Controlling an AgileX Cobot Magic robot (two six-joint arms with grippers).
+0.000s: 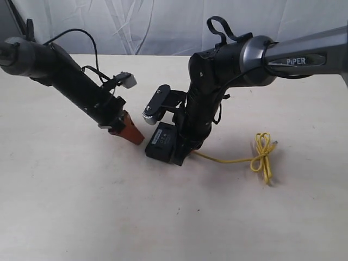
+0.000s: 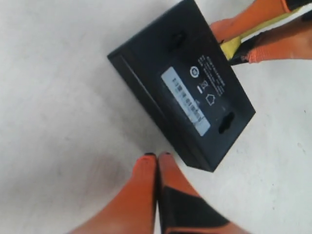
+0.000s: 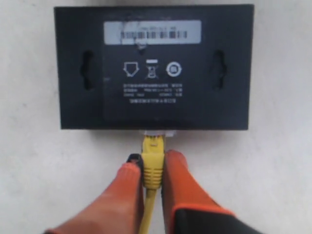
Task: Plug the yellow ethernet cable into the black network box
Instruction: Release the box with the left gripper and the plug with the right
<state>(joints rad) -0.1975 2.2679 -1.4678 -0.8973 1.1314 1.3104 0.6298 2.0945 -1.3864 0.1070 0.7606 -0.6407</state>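
The black network box (image 1: 161, 140) lies flat mid-table, its white label strip (image 3: 152, 32) facing up. My right gripper (image 3: 152, 168) is shut on the yellow boot of the yellow ethernet cable (image 3: 152, 163), whose clear plug meets the box's right side face. The cable trails right to a looped bundle (image 1: 262, 154) with a free plug beyond it. My left gripper (image 2: 157, 157) is shut with nothing in it; its orange fingertips are moving just off a corner of the box (image 2: 187, 87). In the left wrist view the right gripper's orange fingers (image 2: 253, 17) hold the yellow cable (image 2: 233, 45) at the box's far side.
The pale tabletop (image 1: 81, 206) stretches wide in front. A white curtain (image 1: 152, 24) hangs behind the table. The right arm's black links (image 1: 212, 87) lean over the box from the right.
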